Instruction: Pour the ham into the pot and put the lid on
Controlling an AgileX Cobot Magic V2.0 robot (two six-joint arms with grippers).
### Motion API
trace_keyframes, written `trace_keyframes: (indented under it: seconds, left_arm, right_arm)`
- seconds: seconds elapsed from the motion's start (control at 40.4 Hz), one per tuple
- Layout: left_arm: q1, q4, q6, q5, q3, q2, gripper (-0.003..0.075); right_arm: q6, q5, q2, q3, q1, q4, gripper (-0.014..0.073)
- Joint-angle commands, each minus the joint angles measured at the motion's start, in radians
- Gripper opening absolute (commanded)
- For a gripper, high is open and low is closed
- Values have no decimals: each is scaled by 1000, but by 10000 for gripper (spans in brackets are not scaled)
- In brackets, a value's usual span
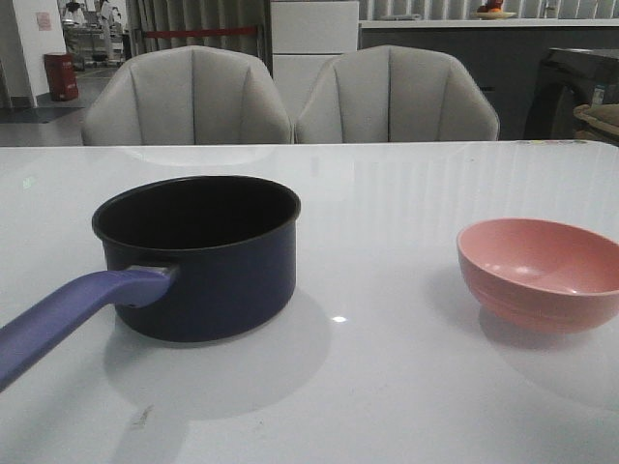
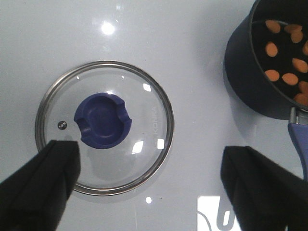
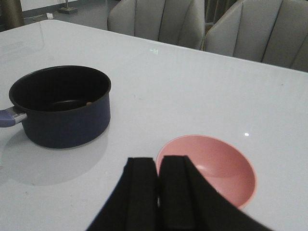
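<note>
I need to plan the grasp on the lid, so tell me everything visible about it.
The lid is a round clear glass disc with a steel rim, a blue flared knob at its centre, a small steam vent and white KONKA lettering. It lies flat, knob up, on the white table, apart from the pot. The open left claw hovers above; nothing touches it.

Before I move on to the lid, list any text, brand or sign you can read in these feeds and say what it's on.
"KONKA": white lettering on the glass of the lid, read in the left wrist view.
White mark on the table beside the left gripper: cut off, unreadable.
Sign on the far wall in the front view: too small to read.
Pot and pink bowl: no text visible.
</note>
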Motion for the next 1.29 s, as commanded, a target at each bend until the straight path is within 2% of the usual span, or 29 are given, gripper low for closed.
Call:
trace_keyframes:
  seconds: [0.0,0.223,0.421,0.669,0.818,0.967,1.264]
  left_arm:
    - [5,-13,-36,-9,-65,54,627]
    - [5,-11,-53,50,-94,206,633]
    - [6,13,-83,30,-95,318,633]
    - [15,56,-130,-22,-95,378,633]
    - [41,56,-138,-36,-95,391,636]
    - [63,32,-138,-36,-95,426,676]
    - [63,14,-138,-39,-95,546,674]
  right_arm:
    - [-10,-73,3,-29,0,2,150]
    - [-10,-73,3,-29,0,2,150]
    - [-10,-73,3,-29,0,2,150]
    - [-10,-73,3,-29,0,2,150]
    - [-10,-73,3,-29,0,2,150]
    - [-10,-73,3,-29,0,2,150]
    - [-10,-73,3,-29,0,2,150]
